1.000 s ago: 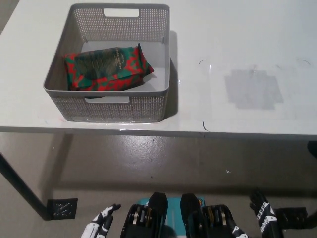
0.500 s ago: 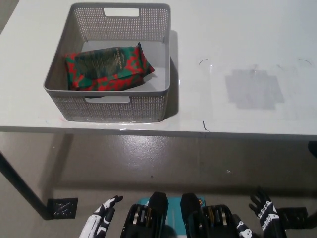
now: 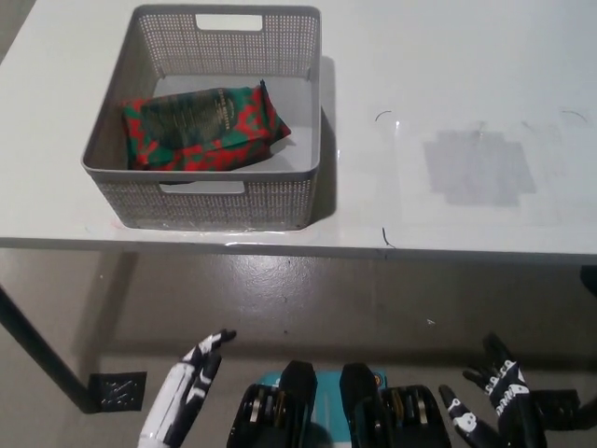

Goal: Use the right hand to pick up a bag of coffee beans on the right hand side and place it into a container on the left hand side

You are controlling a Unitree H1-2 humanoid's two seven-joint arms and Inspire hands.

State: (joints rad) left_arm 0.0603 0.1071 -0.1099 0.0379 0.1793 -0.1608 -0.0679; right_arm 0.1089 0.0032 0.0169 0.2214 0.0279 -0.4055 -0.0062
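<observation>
The bag of coffee beans (image 3: 203,129) already lies inside the grey container (image 3: 298,103) on the worktop (image 3: 448,75), so the task looks finished, while the right hand (image 3: 494,406) and left hand (image 3: 187,397) hang low, fingers apart, holding nothing.

Left hand (image 3: 182,401): white shell, slim and elongated, with black fingertips and black patches between the white panels. Right hand (image 3: 499,401): black all over, white block markings on the back and along the fingers, plus a small white dotted mark on one finger near the lower edge. No cables or screws resolvable at this size.
</observation>
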